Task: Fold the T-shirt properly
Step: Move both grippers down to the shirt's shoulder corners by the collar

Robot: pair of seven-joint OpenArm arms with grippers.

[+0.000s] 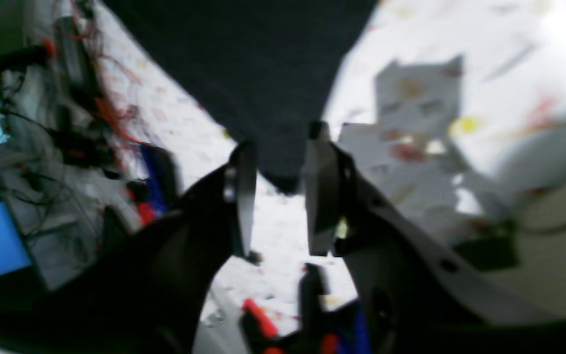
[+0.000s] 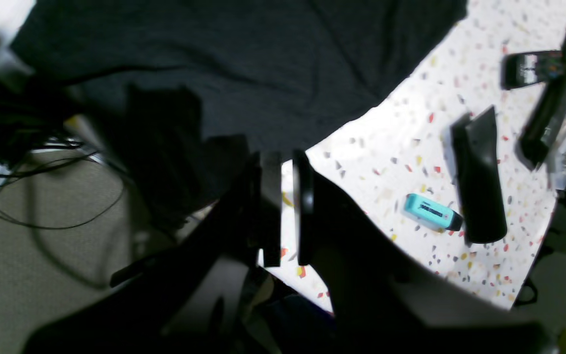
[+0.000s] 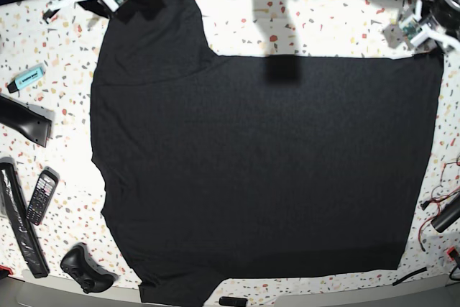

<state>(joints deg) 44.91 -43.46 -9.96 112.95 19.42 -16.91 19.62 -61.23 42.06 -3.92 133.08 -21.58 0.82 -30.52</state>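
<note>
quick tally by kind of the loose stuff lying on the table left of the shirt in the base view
highlighter: 1
black wedge-shaped piece: 1
remote control: 1
long black bar: 1
game controller: 1
total: 5, all beside the T-shirt

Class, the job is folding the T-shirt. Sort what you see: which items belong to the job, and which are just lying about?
Belongs to the job:
T-shirt

Just lying about:
highlighter
remote control
game controller
</note>
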